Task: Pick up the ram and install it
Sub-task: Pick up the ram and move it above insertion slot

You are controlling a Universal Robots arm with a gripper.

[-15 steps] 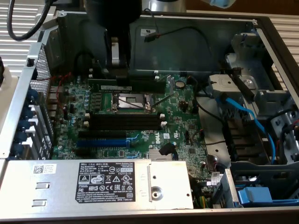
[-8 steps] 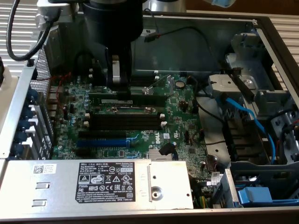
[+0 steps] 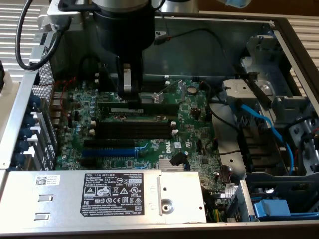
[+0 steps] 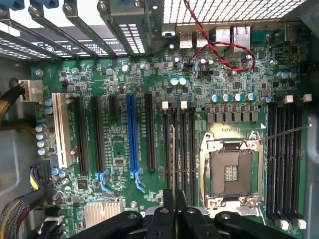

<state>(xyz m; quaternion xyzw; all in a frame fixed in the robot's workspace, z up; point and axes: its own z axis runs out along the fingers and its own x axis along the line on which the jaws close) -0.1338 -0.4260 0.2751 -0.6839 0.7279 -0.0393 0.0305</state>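
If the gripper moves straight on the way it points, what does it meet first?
The gripper is shut on the thin dark green ram, so that leads: it would probably meet the long black plastic memory slot beneath. Whether they already touch is unclear.

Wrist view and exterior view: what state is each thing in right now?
gripper: shut on the ram.
ram: on edge, lined along a memory slot; seating unclear.
neighbouring memory slots: empty.
blue expansion slot: empty.
CPU socket: uncovered, no cooler.
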